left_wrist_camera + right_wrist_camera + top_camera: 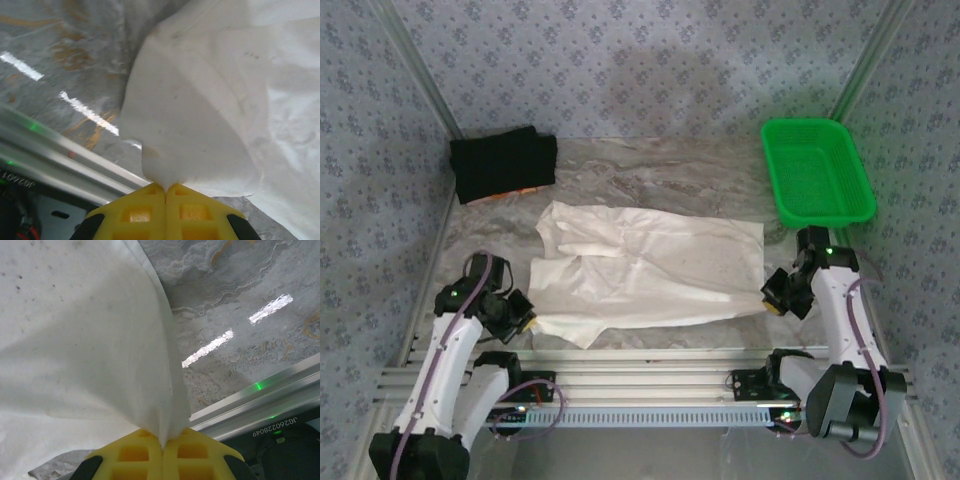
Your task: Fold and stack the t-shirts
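Note:
A cream-white t-shirt (640, 270) lies spread across the middle of the marble table, stretched between both arms. My left gripper (527, 322) is shut on its near left corner, where the cloth (190, 125) bunches into the yellow fingertips (145, 200). At the shirt's near right corner my right gripper (772, 297) is shut on a pinch of fabric (100, 365), which rises taut from its jaws. A black t-shirt (503, 163) with an orange bit at its near edge lies folded at the far left corner.
A green mesh basket (817, 172) stands at the far right corner. An aluminium rail (650, 360) runs along the table's near edge, close behind both grippers. Patterned walls close in the back and sides.

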Controlling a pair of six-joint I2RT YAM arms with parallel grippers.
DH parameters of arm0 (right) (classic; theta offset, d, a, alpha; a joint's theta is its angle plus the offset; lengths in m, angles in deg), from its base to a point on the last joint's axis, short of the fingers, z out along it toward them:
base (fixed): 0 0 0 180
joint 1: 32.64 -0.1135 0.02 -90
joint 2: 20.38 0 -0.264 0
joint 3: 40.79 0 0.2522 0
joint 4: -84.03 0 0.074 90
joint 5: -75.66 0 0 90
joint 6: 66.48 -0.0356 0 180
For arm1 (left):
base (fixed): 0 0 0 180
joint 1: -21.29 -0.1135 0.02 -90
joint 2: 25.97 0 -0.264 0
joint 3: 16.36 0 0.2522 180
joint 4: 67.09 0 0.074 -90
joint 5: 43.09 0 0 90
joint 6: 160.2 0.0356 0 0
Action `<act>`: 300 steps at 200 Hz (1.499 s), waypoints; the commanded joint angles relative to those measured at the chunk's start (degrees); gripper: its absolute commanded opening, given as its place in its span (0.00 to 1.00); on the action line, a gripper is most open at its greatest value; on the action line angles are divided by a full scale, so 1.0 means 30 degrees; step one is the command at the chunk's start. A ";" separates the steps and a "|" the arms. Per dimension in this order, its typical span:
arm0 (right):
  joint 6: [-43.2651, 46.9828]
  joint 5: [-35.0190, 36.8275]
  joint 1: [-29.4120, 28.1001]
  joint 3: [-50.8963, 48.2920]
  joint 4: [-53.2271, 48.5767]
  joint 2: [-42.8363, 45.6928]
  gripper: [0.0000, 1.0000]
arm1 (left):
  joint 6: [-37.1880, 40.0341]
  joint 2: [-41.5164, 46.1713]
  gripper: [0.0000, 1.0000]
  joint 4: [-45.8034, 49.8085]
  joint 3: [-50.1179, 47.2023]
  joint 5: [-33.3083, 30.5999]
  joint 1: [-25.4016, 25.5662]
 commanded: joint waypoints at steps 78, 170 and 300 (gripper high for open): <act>-0.0390 0.0264 0.0246 -0.1053 0.1398 -0.0410 0.02 | 0.0497 -0.3168 0.00 -0.3529 0.0491 0.1319 0.0254; -0.0124 0.1698 0.0625 0.0874 0.0247 -0.0006 0.51 | 0.1579 -0.4807 0.67 -0.1591 0.7101 -0.3264 -0.0764; 0.2228 -0.2258 -0.1957 0.2083 0.5385 -0.2564 0.82 | 0.8389 -2.0668 0.46 -1.0084 1.4004 0.0842 -0.2324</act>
